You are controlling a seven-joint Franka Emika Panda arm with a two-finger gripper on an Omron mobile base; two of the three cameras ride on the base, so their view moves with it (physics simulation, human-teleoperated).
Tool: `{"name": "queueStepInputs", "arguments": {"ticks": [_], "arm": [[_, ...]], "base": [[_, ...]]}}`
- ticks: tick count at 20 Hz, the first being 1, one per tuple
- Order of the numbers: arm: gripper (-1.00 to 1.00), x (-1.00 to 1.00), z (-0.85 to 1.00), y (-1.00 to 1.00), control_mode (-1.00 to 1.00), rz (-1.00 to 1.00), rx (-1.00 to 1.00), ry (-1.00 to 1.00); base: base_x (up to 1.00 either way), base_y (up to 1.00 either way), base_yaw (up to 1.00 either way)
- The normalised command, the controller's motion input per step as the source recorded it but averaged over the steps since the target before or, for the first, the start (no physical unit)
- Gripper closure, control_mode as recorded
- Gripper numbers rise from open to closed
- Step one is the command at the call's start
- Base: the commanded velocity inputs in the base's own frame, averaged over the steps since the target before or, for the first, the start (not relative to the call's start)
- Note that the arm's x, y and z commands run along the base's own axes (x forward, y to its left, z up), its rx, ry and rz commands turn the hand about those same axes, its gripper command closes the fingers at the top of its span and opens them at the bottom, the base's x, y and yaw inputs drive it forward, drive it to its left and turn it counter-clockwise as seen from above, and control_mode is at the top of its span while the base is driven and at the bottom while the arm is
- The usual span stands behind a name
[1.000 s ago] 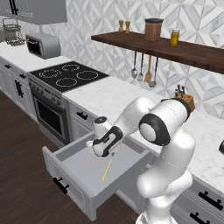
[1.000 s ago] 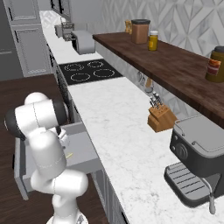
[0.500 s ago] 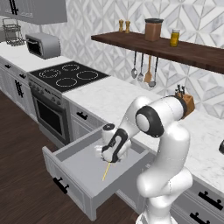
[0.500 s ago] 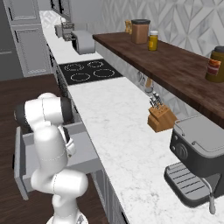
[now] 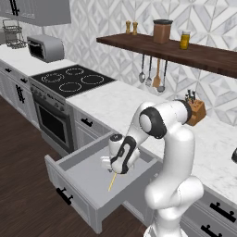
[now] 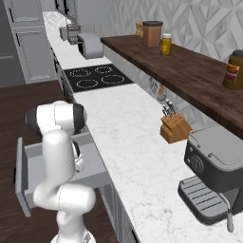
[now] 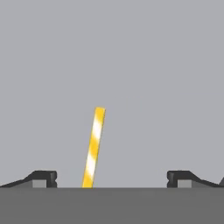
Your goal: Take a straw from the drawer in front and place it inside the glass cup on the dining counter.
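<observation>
since a second ago, the white arm has swung down and forward, lowering its hand from above the drawer's left part into the open drawer (image 5: 78, 178), just over the straw (image 5: 111, 182). at centre of the left base view, the gripper (image 5: 114, 170) hangs just above the straw's upper end. from the hand camera, the gripper (image 7: 111, 177) has its two dark fingertips (image 7: 43, 178) spread as wide as they go, at the lower left and lower right, holding nothing and touching nothing. one straw (image 7: 93, 148), striped yellow and white, lies between them, nearer the left tip, leaning slightly right on the grey drawer floor (image 7: 131, 65). one drawer stands pulled out, one straw inside it.
</observation>
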Motion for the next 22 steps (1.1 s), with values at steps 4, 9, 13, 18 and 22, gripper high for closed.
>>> {"name": "queueStepInputs", "arguments": {"ticks": [4, 9, 13, 18, 22], "arm": [[-1.0, 0.28, -0.16, 0.14, -1.0, 0.0, 0.0, 0.05], [-1.0, 0.15, -0.25, 0.17, -1.0, 0.0, 0.0, 0.06], [-1.0, 0.02, -0.32, 0.07, -1.0, 0.0, 0.0, 0.04], [1.0, -0.07, -0.5, 0.0, -1.0, 0.0, 0.0, 0.03], [1.0, -0.17, -0.5, 0.0, -1.0, 0.0, 0.0, 0.0]], "base": [[0.0, 0.0, 0.0], [0.0, 0.0, 0.0], [0.0, 0.0, 0.0], [0.0, 0.0, 0.0], [0.0, 0.0, 0.0]]}}
